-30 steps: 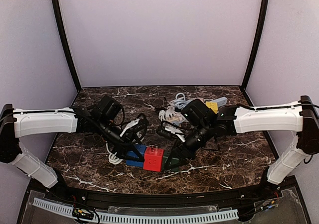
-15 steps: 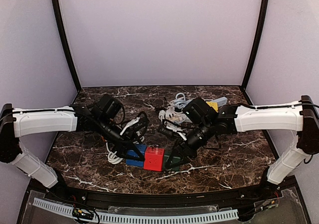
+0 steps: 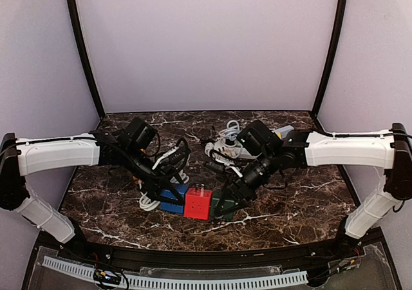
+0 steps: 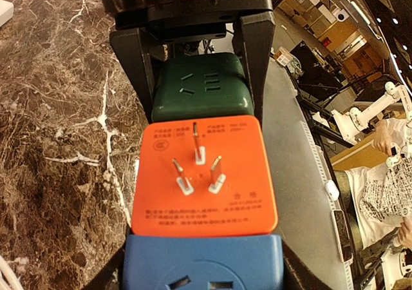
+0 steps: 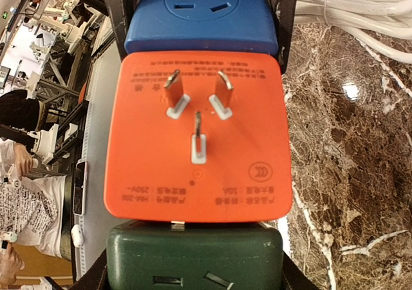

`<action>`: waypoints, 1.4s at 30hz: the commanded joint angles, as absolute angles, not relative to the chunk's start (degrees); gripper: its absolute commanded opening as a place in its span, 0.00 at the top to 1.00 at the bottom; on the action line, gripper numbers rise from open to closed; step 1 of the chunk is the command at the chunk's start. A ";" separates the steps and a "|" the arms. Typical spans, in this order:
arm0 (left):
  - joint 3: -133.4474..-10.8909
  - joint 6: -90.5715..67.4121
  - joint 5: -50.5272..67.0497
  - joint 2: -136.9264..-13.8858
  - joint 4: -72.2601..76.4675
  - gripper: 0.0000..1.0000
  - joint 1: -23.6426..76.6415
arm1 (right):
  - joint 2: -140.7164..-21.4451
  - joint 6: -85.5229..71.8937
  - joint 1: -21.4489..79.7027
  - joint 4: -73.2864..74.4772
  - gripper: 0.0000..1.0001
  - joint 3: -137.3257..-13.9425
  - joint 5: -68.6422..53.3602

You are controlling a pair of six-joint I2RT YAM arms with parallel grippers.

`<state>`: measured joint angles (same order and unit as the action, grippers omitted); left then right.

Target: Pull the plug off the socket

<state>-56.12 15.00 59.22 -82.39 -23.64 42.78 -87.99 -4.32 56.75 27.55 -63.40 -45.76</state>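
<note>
Step in hand: both grips set, pull not yet done.

- Three adapter cubes sit mated in a row at the near centre of the desk (image 3: 290, 200), between the two arms: blue cube (image 5: 199, 16), orange cube (image 4: 203, 174), green cube (image 4: 199, 93). The orange one is in the middle with its three pins facing up.
- Left fingers (image 5: 284, 19) are clamped across the sides of the blue cube. Right fingers (image 4: 257, 58) are clamped across the green cube. Neither touches the orange cube.
- Both seams look closed. There's a sliver of metal at the orange/green joint in the right wrist view, so that joint may be starting to part.
- Can't tell whether the stack rests on the desk or hangs just above it.

Next move, my read: pull the arms straight apart along the row's axis, without twisting, or the pins will bind. Which joint lets go first is a toss-up. White cable (image 5: 347, 13) lies beside the blue end, so keep clear of it.
</note>
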 commanded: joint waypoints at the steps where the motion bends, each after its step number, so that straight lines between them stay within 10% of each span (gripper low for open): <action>1: -57.72 16.79 59.19 -83.01 -25.38 0.97 41.48 | -86.75 -0.53 57.79 24.97 1.00 -67.62 -55.01; 24: -55.65 16.85 52.12 -79.62 -23.26 0.99 41.40 | -89.74 -10.27 53.05 27.51 1.00 -67.92 -36.05; 42: -56.29 17.38 53.83 -80.27 -23.90 0.99 40.12 | -85.37 2.85 53.58 35.31 1.00 -70.00 -51.35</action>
<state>-56.29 16.27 54.65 -81.71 -21.91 41.21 -89.38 -1.58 54.24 30.83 -66.32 -42.61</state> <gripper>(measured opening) 0.583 0.516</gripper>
